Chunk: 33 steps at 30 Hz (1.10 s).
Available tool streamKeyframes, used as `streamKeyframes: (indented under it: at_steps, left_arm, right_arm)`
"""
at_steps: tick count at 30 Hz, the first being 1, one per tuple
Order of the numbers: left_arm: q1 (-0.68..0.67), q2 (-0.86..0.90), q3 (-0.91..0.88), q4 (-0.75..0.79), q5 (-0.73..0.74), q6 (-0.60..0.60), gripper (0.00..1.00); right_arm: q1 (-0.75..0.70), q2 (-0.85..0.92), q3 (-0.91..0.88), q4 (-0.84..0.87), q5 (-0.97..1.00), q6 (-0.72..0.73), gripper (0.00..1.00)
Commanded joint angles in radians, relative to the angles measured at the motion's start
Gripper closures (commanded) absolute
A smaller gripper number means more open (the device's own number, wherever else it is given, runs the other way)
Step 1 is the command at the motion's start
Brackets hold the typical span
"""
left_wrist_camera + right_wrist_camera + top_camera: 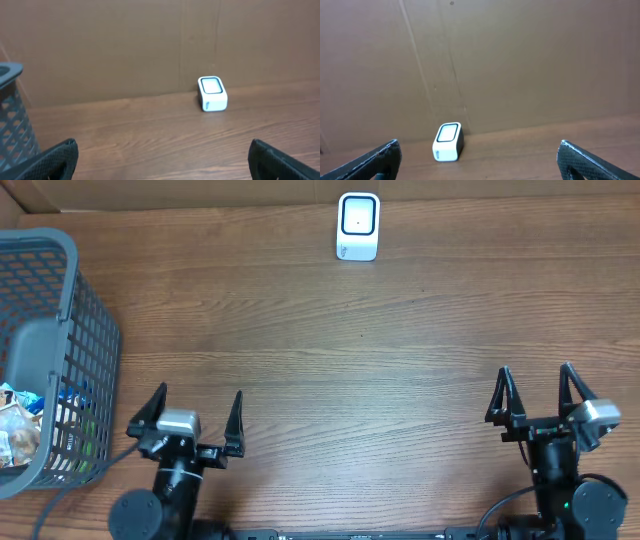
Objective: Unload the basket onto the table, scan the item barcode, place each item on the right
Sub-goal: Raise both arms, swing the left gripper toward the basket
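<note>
**Overhead view.** The white barcode scanner (358, 226) stands at the far edge of the wooden bench (350, 350), at the foot of a brown cardboard wall (125, 45), with its dark-framed window facing up.

A grey mesh basket (92, 370) sits far to the scanner's left and nearer the arms. Crumpled packaged items (18, 425) lie in its bottom, partly hidden by the mesh; they are too small for a barcode to be made out.

The left tool (199, 394) is on the near side of the bench, to the scanner's left and just beside the basket. Its two fingers are spread wide, released, with nothing between them. The right tool (536, 370) is on the near side to the scanner's right, well apart from it, likewise released and empty. Both tools point toward the scanner's edge of the bench.

**Left wrist view.** The scanner (212, 93) appears right of centre and a corner of the basket (11, 75) at far left. Black fingertips (55, 162) show in the two lower corners.

**Right wrist view.** The scanner (448, 142) appears left of centre against the wall. It is framed by the fingertips (375, 161) in the two lower corners.
</note>
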Motion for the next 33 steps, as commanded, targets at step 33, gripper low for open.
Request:
streamKeyframes:
  at_steps: [33]
  left_arm:
    - [0.005,1.210,1.133,-0.826,0.508,-0.032,0.01]
  right_arm:
    - [-0.003,1.057,1.056,-0.668,-0.271,0.013,0.00]
